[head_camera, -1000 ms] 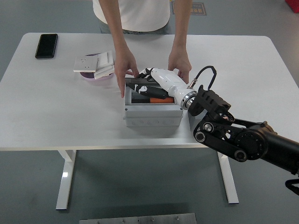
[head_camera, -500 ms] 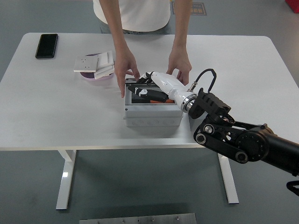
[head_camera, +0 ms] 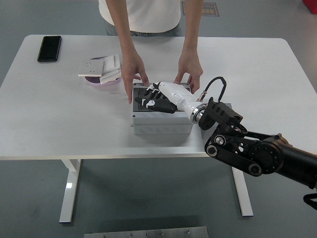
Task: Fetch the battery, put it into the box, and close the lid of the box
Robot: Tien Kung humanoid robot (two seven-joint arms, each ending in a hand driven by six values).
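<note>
On the white table (head_camera: 59,114) sits a grey box (head_camera: 161,123), and the robot's right hand (head_camera: 157,100) is setting the battery down into its open top, the arm reaching in from the lower right. A person stands at the far side, one hand (head_camera: 132,74) braced against the box's left rear edge and the other hand (head_camera: 189,71) touching its right rear corner. Farther left lie a black phone (head_camera: 49,48) and a purple dish (head_camera: 101,80) with white switch plates (head_camera: 99,66) stacked on it.
</note>
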